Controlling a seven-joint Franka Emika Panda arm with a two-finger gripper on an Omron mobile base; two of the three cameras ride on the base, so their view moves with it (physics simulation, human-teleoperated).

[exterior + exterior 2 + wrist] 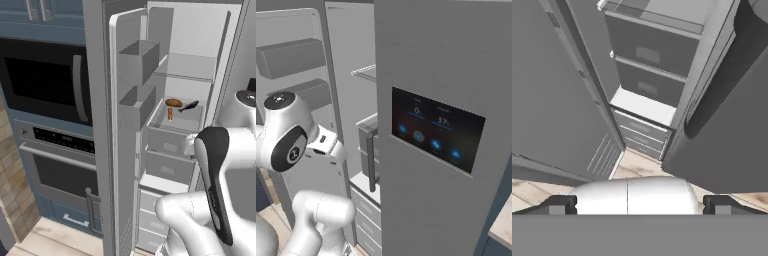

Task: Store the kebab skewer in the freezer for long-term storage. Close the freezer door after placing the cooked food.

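The kebab skewer (170, 114) lies in an upper drawer inside the freezer (192, 65), freezer door (127, 130) open, the gripper (634, 205) fingers spread, empty.

The freezer (195, 65) is stood open, with its door (125, 150) swung out to the left. Two bins (137, 62) are carried on the door's inner face, one above the other. The skewer (170, 114) is laid in an upper drawer (175, 122), beside a bun (173, 103) and a dark item (189, 106). More drawers (647, 52) are stacked below. An oven (47, 75) is set left of the door, and a display door (436, 135) to the freezer's right.
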